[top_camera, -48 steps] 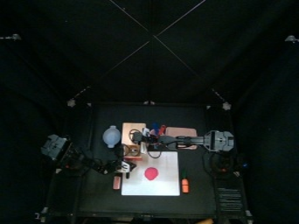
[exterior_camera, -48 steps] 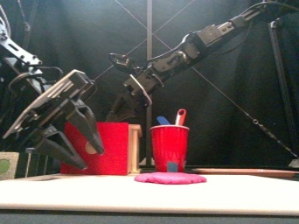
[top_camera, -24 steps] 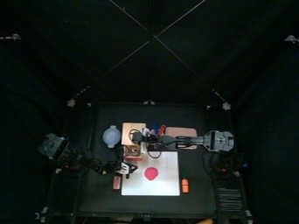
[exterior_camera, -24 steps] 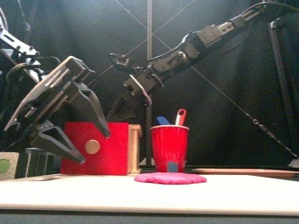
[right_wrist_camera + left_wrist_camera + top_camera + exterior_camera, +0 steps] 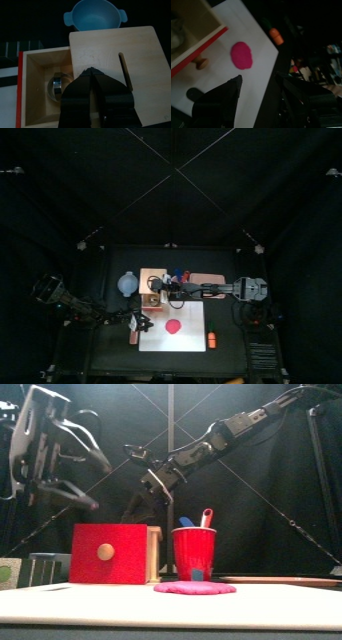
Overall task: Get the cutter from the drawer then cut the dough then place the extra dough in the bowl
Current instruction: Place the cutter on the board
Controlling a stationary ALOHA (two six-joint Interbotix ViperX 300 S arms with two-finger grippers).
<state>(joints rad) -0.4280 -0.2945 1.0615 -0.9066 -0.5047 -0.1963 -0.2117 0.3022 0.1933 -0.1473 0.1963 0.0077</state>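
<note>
One cutter (image 5: 59,85) lies in the open drawer (image 5: 21,95); right gripper (image 5: 92,71) pinched closed above box (image 5: 113,47); left gripper (image 5: 262,81) spread, high at left; part right jaws first, descend straight, clamp rim.

Quick tally across the table: one white cutting board (image 5: 194,318), and on it exactly one flat pink dough disc (image 5: 195,588). One pale wooden box (image 5: 113,50), one red-fronted drawer (image 5: 120,569) with a single round knob (image 5: 104,552). Inside that drawer sits one round metal cutter (image 5: 59,85). One blue-grey bowl (image 5: 97,15), showing two small handles. One red cup (image 5: 194,552), and two toy knives standing in it: one blue knife (image 5: 186,522), one red knife (image 5: 206,517). One small orange toy (image 5: 210,340) too, just beyond the board's right edge.
</note>
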